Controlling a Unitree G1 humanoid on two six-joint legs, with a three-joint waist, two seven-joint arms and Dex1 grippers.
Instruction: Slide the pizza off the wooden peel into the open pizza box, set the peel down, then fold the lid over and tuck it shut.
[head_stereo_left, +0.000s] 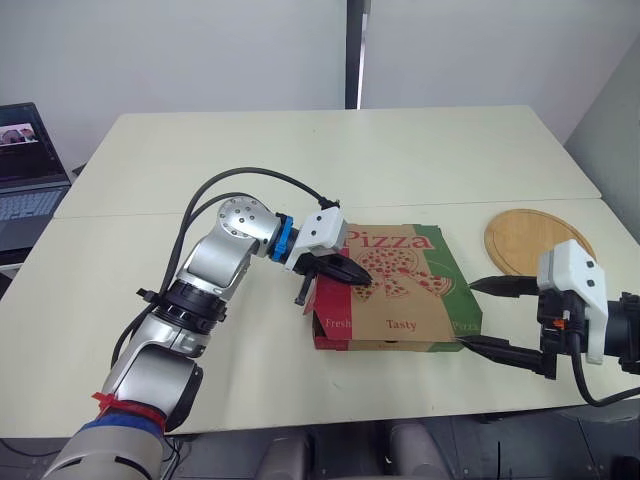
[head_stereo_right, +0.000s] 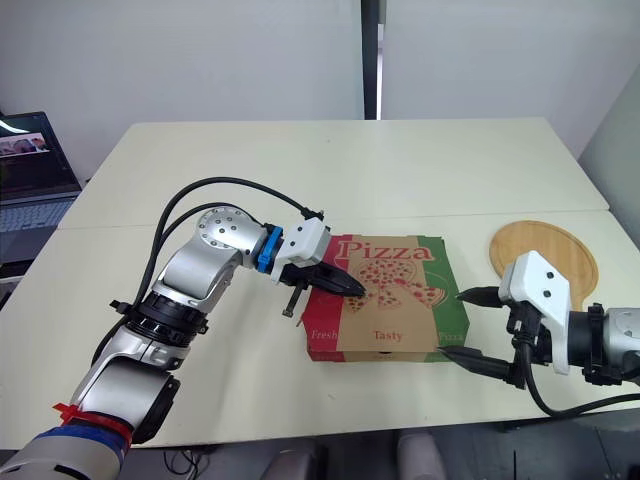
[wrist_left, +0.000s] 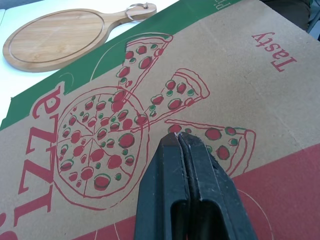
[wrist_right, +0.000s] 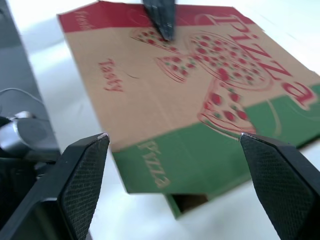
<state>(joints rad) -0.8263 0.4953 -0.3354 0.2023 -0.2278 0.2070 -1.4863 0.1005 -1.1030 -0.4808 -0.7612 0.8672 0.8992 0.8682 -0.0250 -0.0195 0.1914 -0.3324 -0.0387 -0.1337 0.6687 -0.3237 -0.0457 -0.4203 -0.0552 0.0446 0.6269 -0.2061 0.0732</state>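
The pizza box (head_stereo_left: 400, 285) lies near the table's front edge with its printed lid folded down over it. My left gripper (head_stereo_left: 362, 279) is shut, its tips resting on the lid's left part (wrist_left: 177, 142). My right gripper (head_stereo_left: 482, 315) is open just off the box's right side, one finger level with the lid edge and one near the front right corner. Its fingers (wrist_right: 85, 170) frame the green edge of the lid (wrist_right: 200, 155). The empty wooden peel (head_stereo_left: 535, 240) lies flat on the table, right of the box.
A laptop (head_stereo_left: 28, 165) stands open at the far left off the table's edge. The table (head_stereo_left: 330, 150) stretches bare behind the box, with a seam running across its middle.
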